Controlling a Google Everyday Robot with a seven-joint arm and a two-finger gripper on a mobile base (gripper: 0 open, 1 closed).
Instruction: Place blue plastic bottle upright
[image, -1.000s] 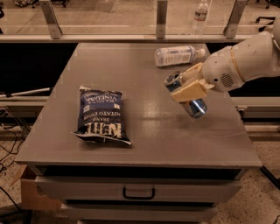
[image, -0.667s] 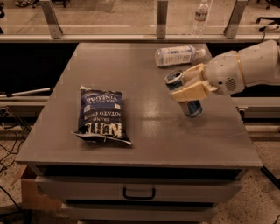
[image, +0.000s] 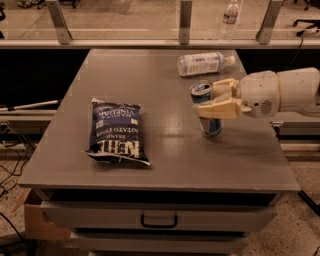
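Observation:
The blue plastic bottle (image: 210, 125) is a slim blue-and-silver can with a pull-tab top. It is held leaning a little over the grey table (image: 165, 165), right of the middle. My gripper (image: 207, 100) reaches in from the right on a white arm and is shut on the can's middle. One cream finger (image: 220, 109) crosses the can's front and the other lies behind it. The can's base looks to be close to the tabletop.
A clear plastic bottle (image: 202, 63) with a pale label lies on its side just behind the can. A dark blue chip bag (image: 116, 131) lies flat on the table's left half. Another bottle (image: 229, 20) stands beyond the glass rail. A drawer handle (image: 159, 220) is below the front edge.
The can was held tilted above the table. Now it is nearly upright, and my gripper still holds it.

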